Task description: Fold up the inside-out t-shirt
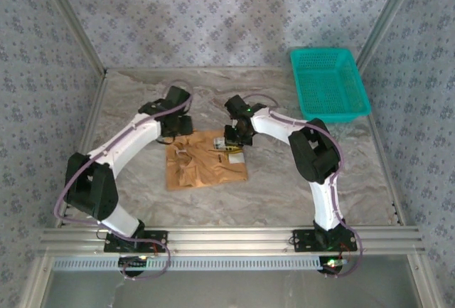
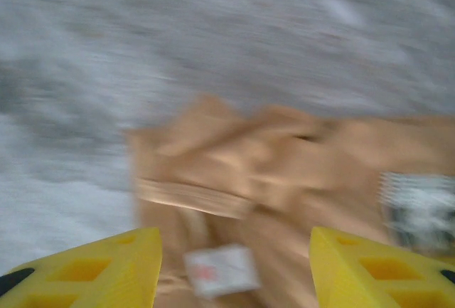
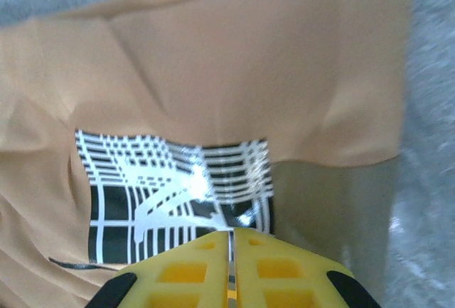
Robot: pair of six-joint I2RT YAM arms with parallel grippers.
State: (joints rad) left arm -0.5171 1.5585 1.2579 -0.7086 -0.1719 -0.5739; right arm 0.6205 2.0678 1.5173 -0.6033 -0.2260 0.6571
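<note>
The tan inside-out t-shirt lies folded into a rough rectangle mid-table. My left gripper hovers at its far left corner. In the blurred left wrist view it is open, yellow fingers wide apart over crumpled cloth and a small white label. My right gripper is at the shirt's far right corner. In the right wrist view it is shut, tips together above a black-and-white printed patch showing under a tan flap. No cloth shows between the tips.
A teal mesh basket stands at the back right of the marbled table. Metal frame rails run along the near edge and patterned walls enclose the sides and back.
</note>
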